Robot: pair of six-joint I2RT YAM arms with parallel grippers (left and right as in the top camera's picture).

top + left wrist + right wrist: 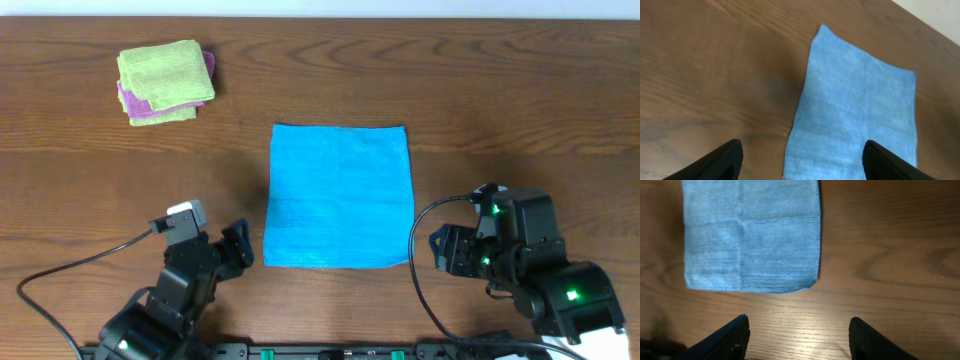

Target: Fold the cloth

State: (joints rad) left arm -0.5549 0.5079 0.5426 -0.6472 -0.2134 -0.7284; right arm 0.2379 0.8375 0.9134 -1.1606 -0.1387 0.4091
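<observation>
Item 1. Counter: dark brown wood grain, carrying everything listed here.

Item 2. Green cloth: lime, folded, at the far left of the counter. It lies on top of item 3 and is well apart from the task piece.

Item 3. Purple cloth: folded under the green one. Only its left edge, its right edge and its near edge show.

Item 4. Left end effector: at the near edge, left of centre, just beside the near left corner of the blue cloth and not touching it. In the left wrist view its two black fingers stand wide apart. Nothing is gripped between them. A black cable loops away from this arm to the left.

Item 5. Cloth: bright sky-blue, plain, roughly square. It lies flat and fully spread in the middle of the counter, between the two arms, in a single unfolded layer. The right wrist view shows faint crease lines across its near part and a stitched hem along its side edge.

Item 6. Right end effector: at the near edge, right of centre, just beside the near right corner of the cloth and clear of it. The right wrist view shows its fingers spread wide over bare wood, holding nothing.
</observation>
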